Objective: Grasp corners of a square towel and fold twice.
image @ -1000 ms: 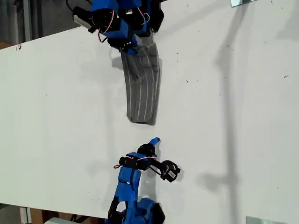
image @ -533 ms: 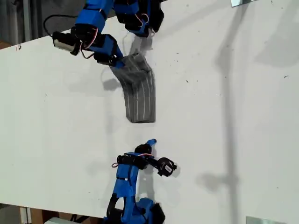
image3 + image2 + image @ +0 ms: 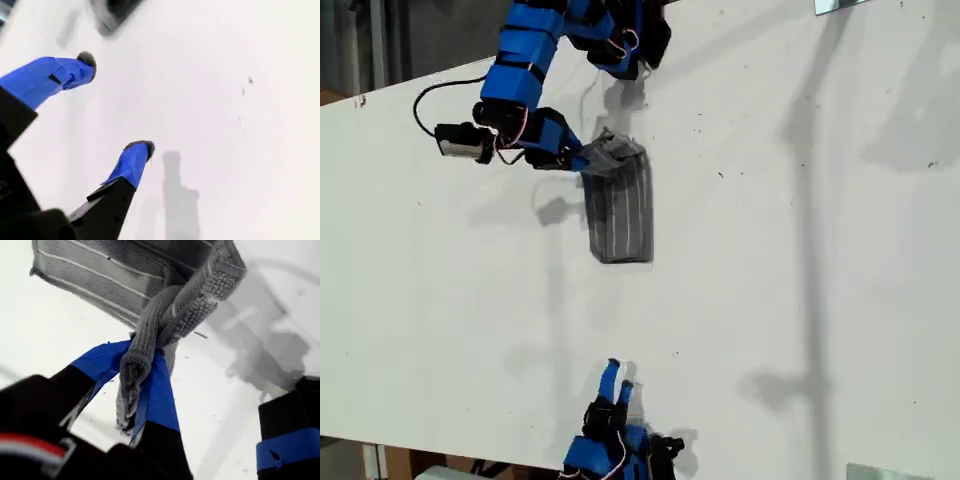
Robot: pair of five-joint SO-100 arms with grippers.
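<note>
Our first gripper (image 3: 142, 385) pinches a bunched corner (image 3: 131, 382) of the soft, limp striped towel (image 3: 618, 208), likely slumping unless held at corners, while our second gripper (image 3: 117, 107) gapes empty.

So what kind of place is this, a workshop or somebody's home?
Most likely a robotics lab or test bench, not a home. A white table carries two small blue arms with exposed wiring. My first gripper holds a grey striped towel; my second gripper hangs open over the tabletop.

Your first end effector (image 3: 582, 160) has moved down the exterior view, folding the towel (image 3: 618, 208) shorter; your second end effector (image 3: 616, 382) has retreated toward the bench's near edge.
</note>
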